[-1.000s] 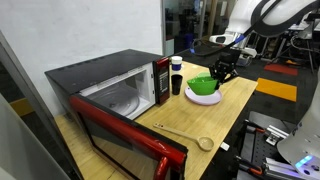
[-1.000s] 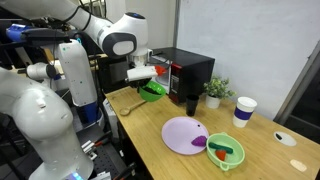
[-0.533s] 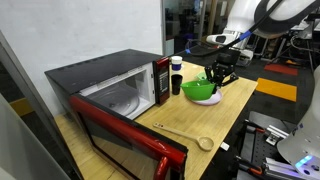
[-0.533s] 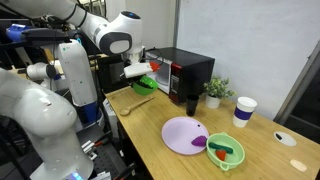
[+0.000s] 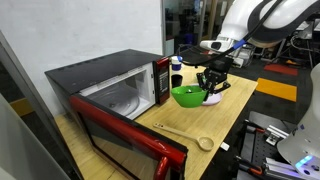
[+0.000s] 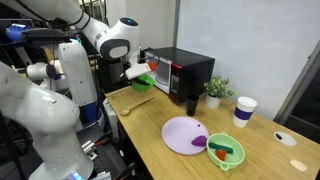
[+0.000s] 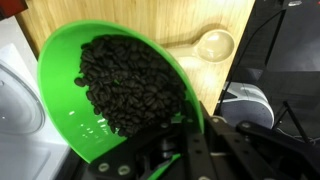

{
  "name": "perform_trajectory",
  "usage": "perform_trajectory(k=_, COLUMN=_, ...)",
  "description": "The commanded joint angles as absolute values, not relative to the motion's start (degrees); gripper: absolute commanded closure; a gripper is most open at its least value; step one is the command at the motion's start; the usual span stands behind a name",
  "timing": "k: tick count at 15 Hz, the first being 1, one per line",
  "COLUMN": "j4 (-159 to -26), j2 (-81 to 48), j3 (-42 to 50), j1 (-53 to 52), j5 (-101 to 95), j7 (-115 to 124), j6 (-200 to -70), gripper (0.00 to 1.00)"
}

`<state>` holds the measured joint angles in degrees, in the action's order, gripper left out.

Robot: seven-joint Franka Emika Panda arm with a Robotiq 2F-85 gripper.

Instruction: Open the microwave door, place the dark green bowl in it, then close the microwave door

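The microwave [image 5: 100, 85] stands at the left end of the counter [image 5: 230, 118]. The microwave door [image 5: 125, 135] hangs open as before, and the wooden spoon [image 5: 186, 131] has not shifted. The dark green bowl [image 5: 185, 96], full of dark beans [image 7: 125, 85], now hangs above the counter near the microwave's control strip. A second ago it was beside the lavender dish [image 5: 211, 99]. The pincer [image 5: 205, 90] is clamped on the bowl's right rim, having carried it leftward.

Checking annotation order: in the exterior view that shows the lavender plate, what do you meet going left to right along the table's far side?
green bowl, held up off the table → microwave → potted plant → white cup
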<state>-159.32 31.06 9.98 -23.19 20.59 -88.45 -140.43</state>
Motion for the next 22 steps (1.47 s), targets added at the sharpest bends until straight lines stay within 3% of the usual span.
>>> perform_trajectory(k=1, j4=-159.2, j2=26.6, j3=9.3, j1=-26.3, j5=25.0, j7=-94.0, j6=-146.9, gripper=0.99)
perform_trajectory(k=15, j4=-154.5, j2=8.6, j3=7.1, j1=-39.9, j5=34.3, j7=-99.8, j6=-169.6, gripper=0.99)
perform_trajectory(k=21, j4=-149.5, j2=1.0, j3=7.5, j1=-40.3, j5=33.3, j7=-99.3, j6=-171.4, gripper=0.99)
perform_trajectory(k=22, j4=-152.2, j2=4.4, j3=7.0, j1=-40.1, j5=32.3, j7=-97.6, j6=-170.3, gripper=0.95)
